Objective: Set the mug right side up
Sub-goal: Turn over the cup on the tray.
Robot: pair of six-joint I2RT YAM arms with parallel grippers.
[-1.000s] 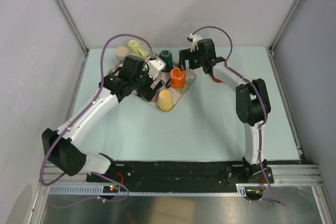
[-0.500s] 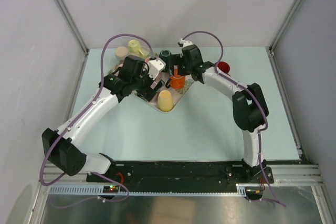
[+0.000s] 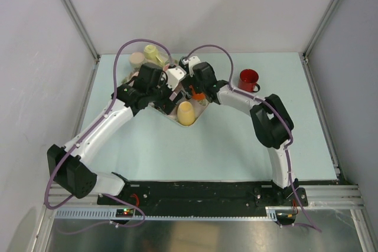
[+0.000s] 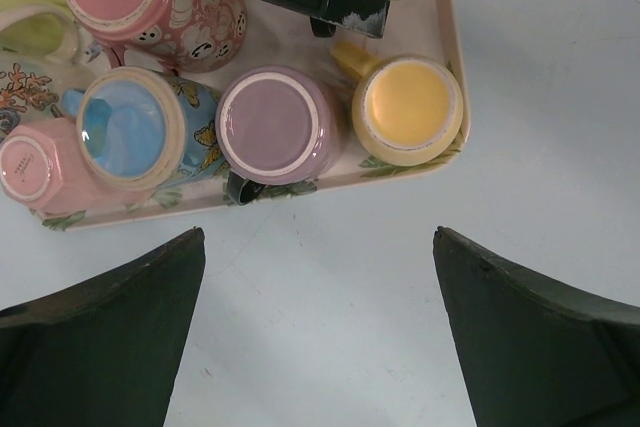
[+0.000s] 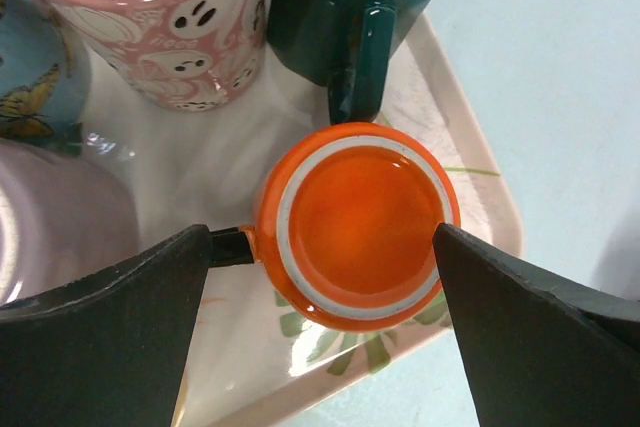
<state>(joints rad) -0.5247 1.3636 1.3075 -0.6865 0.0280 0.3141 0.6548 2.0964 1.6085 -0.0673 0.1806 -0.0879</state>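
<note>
Reaching in over the tray [image 5: 490, 187], the right arm is pointing the right gripper [image 5: 321, 235] down, jaws wide either side of the upside-down orange mug [image 5: 355, 207]. The left arm is bending forward, holding the left gripper [image 4: 320, 247] wide above the worktop [image 4: 330, 347] by the tray edge.

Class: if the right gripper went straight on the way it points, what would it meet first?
Probably the orange mug, base up on the tray, centred under the open right gripper; depth is unclear.
</note>
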